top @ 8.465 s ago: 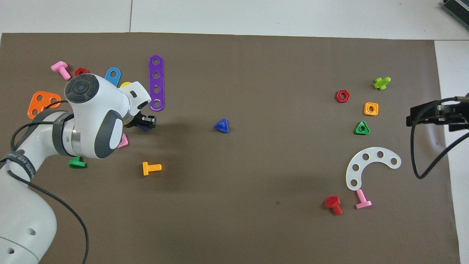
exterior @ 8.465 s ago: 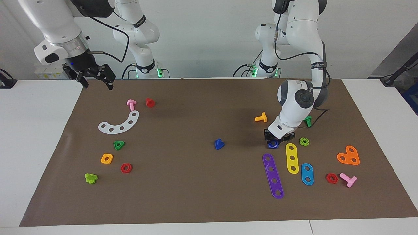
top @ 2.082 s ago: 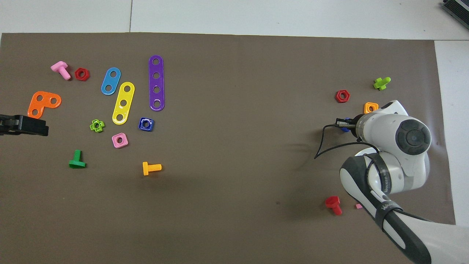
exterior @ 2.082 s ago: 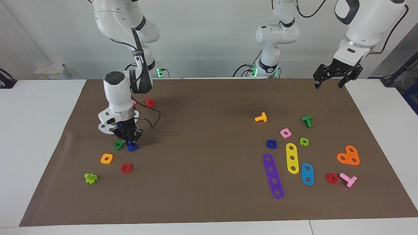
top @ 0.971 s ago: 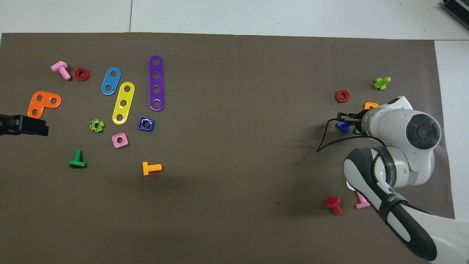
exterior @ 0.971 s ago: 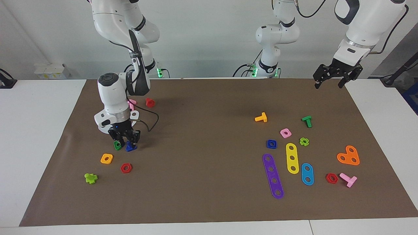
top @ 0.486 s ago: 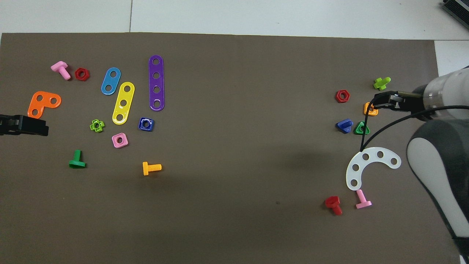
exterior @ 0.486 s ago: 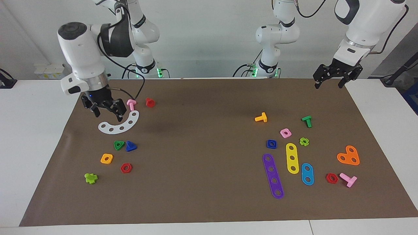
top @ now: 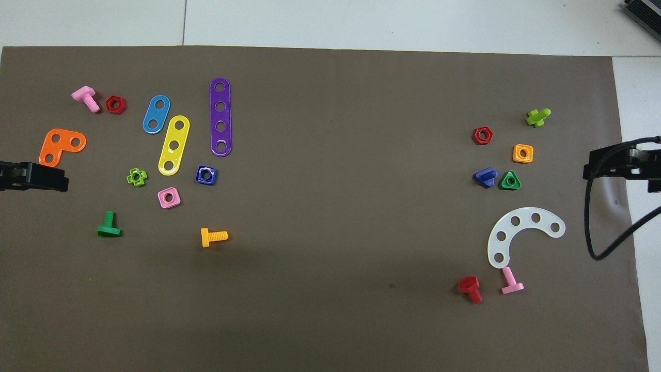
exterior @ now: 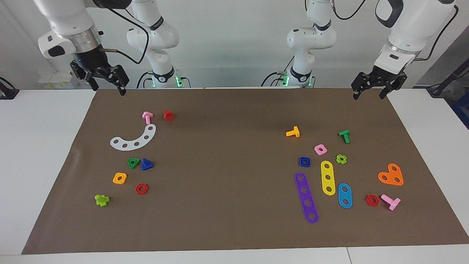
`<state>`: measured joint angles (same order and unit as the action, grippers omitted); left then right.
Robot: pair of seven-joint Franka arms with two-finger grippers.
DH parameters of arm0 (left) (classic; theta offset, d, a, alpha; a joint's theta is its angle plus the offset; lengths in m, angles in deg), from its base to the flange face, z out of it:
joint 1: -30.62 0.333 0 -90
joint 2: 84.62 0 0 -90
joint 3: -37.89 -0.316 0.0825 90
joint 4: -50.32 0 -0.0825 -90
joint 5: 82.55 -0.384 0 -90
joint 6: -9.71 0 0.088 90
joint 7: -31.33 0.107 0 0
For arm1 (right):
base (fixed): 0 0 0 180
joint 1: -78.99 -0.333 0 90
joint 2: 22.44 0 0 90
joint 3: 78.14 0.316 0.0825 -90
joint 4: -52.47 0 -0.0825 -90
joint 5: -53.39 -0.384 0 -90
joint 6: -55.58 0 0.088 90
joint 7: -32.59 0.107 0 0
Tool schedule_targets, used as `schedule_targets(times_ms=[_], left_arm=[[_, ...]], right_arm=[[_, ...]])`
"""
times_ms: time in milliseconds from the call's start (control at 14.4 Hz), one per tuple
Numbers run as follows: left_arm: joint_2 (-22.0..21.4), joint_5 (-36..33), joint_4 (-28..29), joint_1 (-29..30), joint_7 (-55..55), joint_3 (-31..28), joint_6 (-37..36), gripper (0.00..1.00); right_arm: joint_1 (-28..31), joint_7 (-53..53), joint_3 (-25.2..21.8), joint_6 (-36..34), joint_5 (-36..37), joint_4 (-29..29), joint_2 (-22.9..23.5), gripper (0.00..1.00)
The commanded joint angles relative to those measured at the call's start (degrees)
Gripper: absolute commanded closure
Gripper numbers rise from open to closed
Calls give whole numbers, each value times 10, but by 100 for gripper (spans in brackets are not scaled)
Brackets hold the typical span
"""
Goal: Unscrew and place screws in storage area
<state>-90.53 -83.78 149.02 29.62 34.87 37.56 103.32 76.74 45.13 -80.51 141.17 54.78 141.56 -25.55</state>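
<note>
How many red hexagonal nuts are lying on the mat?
2. One red nut lies at the right arm's end, beside the orange nut; the other red nut lies at the left arm's end, beside a pink bolt.

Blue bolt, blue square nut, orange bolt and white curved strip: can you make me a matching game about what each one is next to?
Things:
1. blue bolt
2. blue square nut
3. orange bolt
4. white curved strip

Places:
A. just nearer the robots than the purple strip
B. right beside the green triangular nut
C. its end sits by the pink bolt
D. lying alone, nearer the robots than the pink square nut

Pairs: 1-B, 2-A, 3-D, 4-C
</note>
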Motion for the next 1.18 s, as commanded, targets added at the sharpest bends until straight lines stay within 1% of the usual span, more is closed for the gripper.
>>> schedule_targets(times_ms=[0,139,347,486,694,1110], left_arm=[[-13,-14,16,2,0,2,4,0],[-13,-14,16,2,0,2,5,0],[-13,-14,16,2,0,2,4,0],[-13,-14,16,2,0,2,4,0],[-13,-14,16,2,0,2,4,0],[-13,-14,16,2,0,2,4,0]], right_arm=[[8,-19,4,-8,-13,14,-2,0],[8,-20,4,-3,-13,14,-2,0],[8,-54,6,-3,-13,5,3,0],[10,-58,6,-9,-13,6,2,0],[12,-57,5,22,-10,18,2,0],[6,-49,5,17,-10,19,-1,0]])
